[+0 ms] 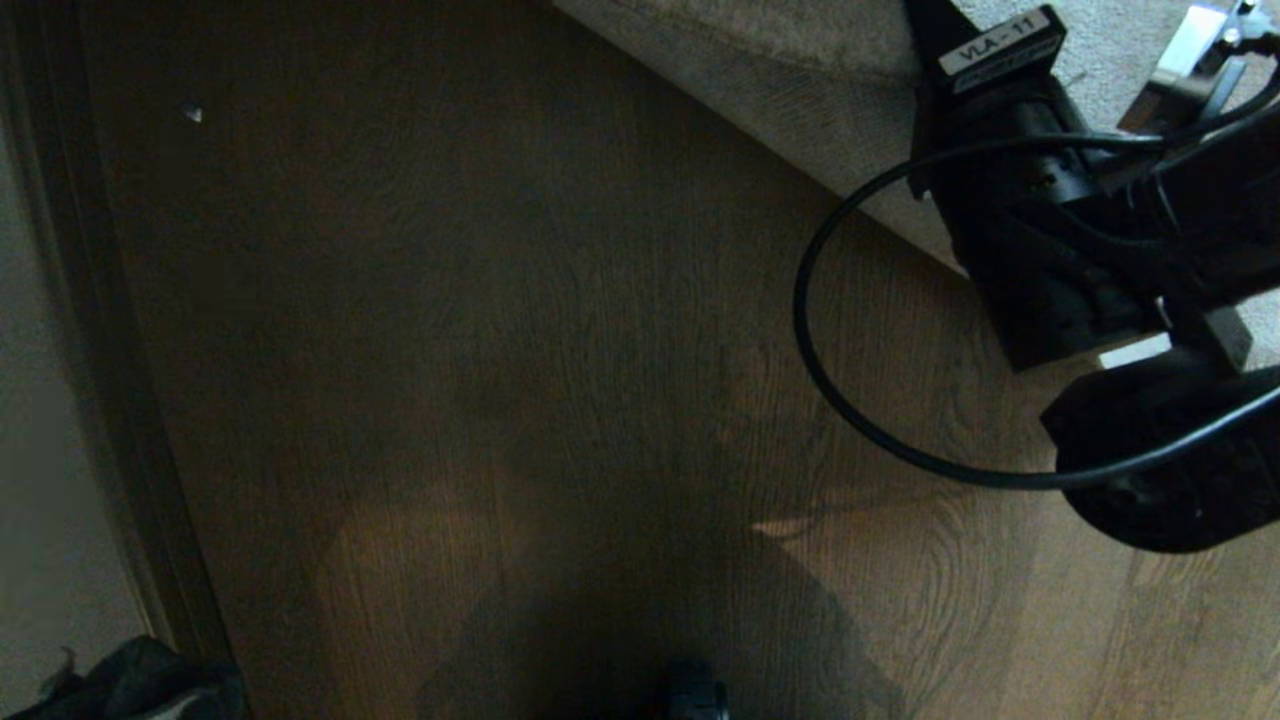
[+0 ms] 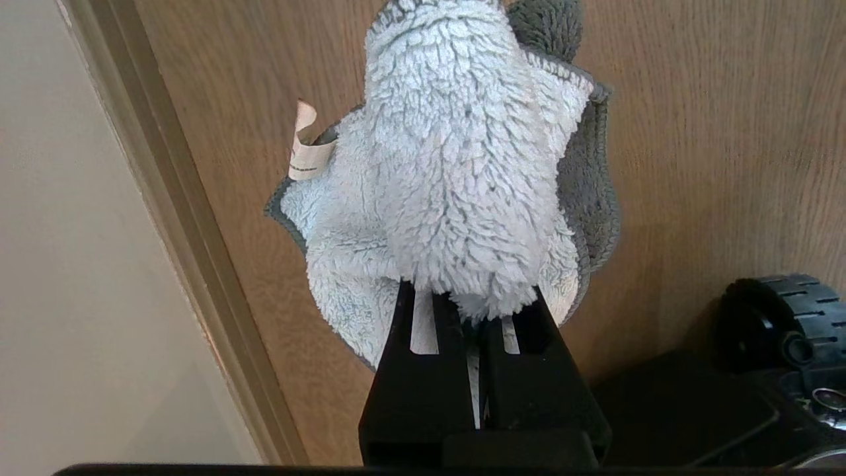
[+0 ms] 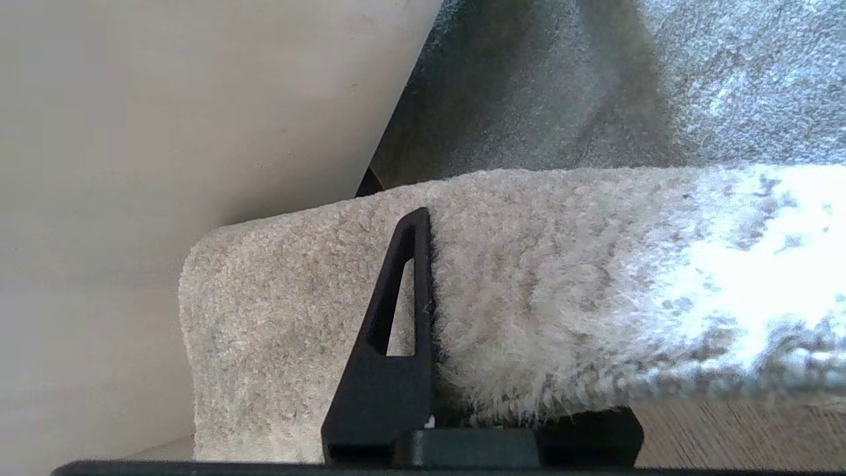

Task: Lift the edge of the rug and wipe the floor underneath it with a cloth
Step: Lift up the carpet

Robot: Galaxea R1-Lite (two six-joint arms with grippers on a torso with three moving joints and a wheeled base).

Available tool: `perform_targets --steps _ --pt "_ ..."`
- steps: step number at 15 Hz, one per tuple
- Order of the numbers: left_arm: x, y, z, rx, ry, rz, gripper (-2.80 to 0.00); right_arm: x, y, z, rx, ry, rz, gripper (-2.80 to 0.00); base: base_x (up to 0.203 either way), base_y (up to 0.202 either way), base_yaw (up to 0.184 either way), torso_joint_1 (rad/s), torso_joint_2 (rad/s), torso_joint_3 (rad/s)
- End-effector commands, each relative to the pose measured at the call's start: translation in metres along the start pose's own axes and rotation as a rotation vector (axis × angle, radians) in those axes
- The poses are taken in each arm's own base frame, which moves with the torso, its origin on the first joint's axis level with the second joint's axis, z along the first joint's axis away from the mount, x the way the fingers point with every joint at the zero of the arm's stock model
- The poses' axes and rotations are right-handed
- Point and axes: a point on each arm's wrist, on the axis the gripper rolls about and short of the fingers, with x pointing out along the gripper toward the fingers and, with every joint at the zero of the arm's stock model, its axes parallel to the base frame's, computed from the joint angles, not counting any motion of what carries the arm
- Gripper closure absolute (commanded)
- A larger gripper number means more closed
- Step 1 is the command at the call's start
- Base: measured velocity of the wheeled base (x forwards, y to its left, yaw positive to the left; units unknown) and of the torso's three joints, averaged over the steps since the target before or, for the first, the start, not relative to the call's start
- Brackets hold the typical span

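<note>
Grey plush rug (image 3: 529,277) edge raised, clamped in right gripper (image 3: 429,317) at far right.
Left gripper (image 2: 472,317) clenched on cloth (image 2: 449,165) above wood floor (image 1: 500,350).

1. Dim wood-grain floor (image 1: 520,380) fills most of the frame, with a broad shadow low in the middle.
2. The rug (image 1: 800,90) sits top right, its edge running on a diagonal across the boards.
3. The right arm (image 1: 1050,230) reaches in from the right over that rug edge, with a white label on its housing; its fingers are hidden.
4. A black cable (image 1: 830,380) loops off the arm above the floor.
5. A dark baseboard (image 1: 100,330) runs down the left; a dark bundle (image 1: 140,685) lies bottom left.
</note>
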Motion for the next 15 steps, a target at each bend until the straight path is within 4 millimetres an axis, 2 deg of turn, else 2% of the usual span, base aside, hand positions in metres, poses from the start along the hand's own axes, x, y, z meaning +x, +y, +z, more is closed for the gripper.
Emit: perform_targets --steps 1,8,11,15 --pt "0.000 0.000 0.000 -0.006 0.000 0.000 0.00 0.000 0.003 0.004 0.015 -0.037 0.025 0.00 0.000 0.000 0.000 0.000 0.00 0.000" --pt "-0.005 0.001 0.006 -0.070 0.038 -0.005 0.00 -0.004 0.001 0.003 0.011 -0.016 0.023 0.00 0.000 0.000 0.000 0.000 0.00 0.000" --pt "-0.008 0.002 0.020 -0.092 0.072 -0.038 0.00 -0.003 0.002 0.004 0.010 -0.016 0.036 0.00 0.000 0.000 0.000 0.000 0.00 0.000" --pt "0.000 0.004 0.041 -0.120 0.131 -0.070 0.00 -0.001 0.004 0.005 0.011 -0.023 0.042 0.00 0.000 0.000 0.000 0.000 0.00 0.000"
